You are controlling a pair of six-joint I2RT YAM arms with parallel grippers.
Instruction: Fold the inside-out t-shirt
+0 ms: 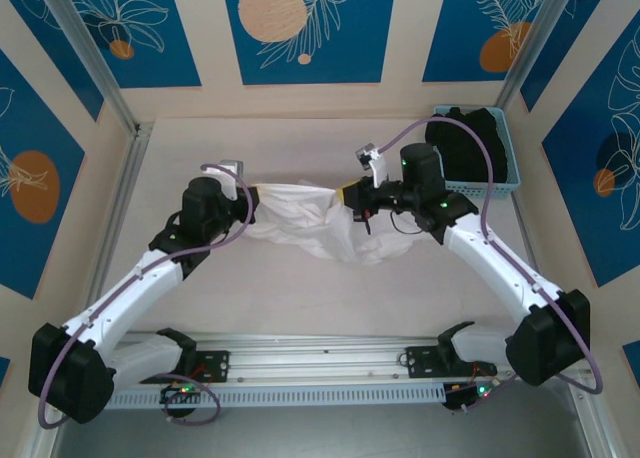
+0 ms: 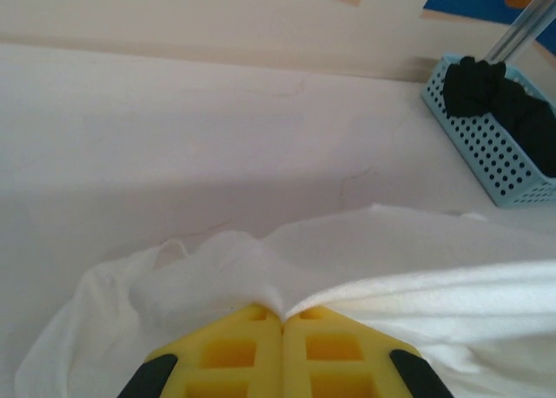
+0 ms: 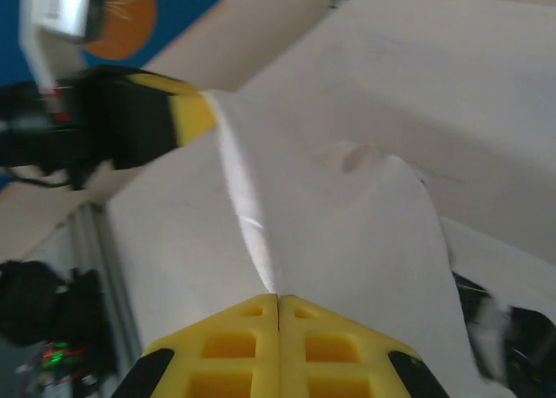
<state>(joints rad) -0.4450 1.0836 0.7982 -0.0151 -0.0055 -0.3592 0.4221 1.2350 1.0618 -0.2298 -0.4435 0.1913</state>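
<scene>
The white inside-out t-shirt [image 1: 305, 218] hangs bunched and wrinkled between my two grippers over the middle of the table, its lower folds sagging toward the tabletop. My left gripper [image 1: 252, 195] is shut on the shirt's left end; in the left wrist view its yellow jaws [image 2: 282, 315] meet on a pinch of the white cloth [image 2: 391, 272]. On the right end, my right gripper [image 1: 346, 196] is shut as well, and its yellow fingertips [image 3: 278, 299] clamp a taut ridge of the fabric [image 3: 347, 233]. That ridge runs across to the left gripper's yellow finger [image 3: 189, 120].
A light blue perforated basket [image 1: 505, 143] holding a black garment [image 1: 465, 143] stands at the back right, just behind the right arm; the left wrist view has it too [image 2: 486, 168]. The aluminium rail [image 1: 320, 363] with both arm bases runs along the near edge. Walls close in the back and sides.
</scene>
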